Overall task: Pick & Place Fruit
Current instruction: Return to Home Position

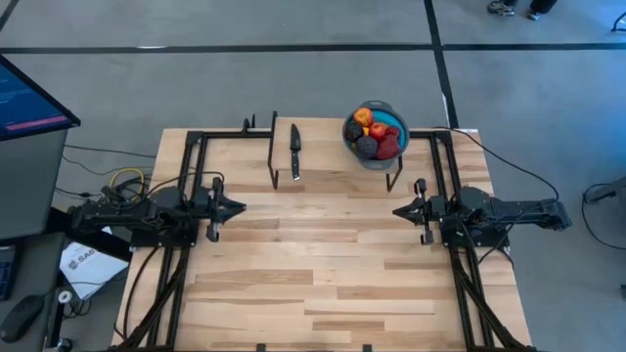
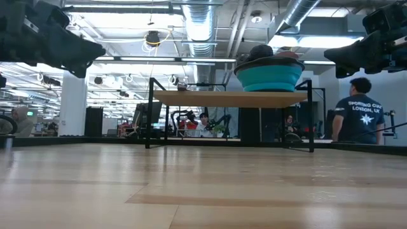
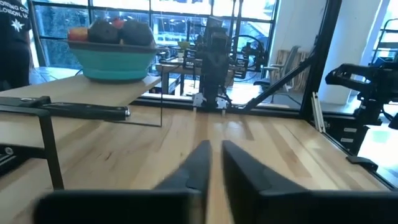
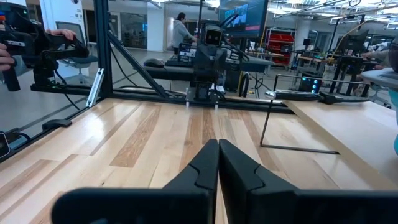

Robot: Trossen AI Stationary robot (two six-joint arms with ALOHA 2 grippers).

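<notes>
— Where does the fruit sit?

— Your small rounded toy fruits (image 1: 376,134) lie heaped in the blue round bowl with the grey rim (image 1: 397,121). The bowl stands at the right end of the pale wooden shelf on black wire legs (image 1: 333,161), at the far side of the light wooden table (image 1: 323,274).

— Which way do they point?

— You get no direction from them. Each one is rounded, and no long axis shows in any view.

— How many of each?

— From above you can count five on top of the heap: one orange, two red, two dark purple. The pile hides whatever lies beneath. Beyond that you have one bowl, one shelf and one slim black knife (image 1: 294,152). The knife lies flat on the shelf to the left of the bowl and apart from it, its length running from the shelf's near edge to its far edge. I cannot tell which end is the tip.

— And the pincers?

— Your left gripper (image 1: 238,206) hangs above the table's left side, tip toward the middle, with its fingers drawn in to a thin slit and nothing between them. Your right gripper (image 1: 398,210) faces it from the right side, fingers pressed together and empty. The two are well apart, both in front of the shelf and clear of it.
</notes>
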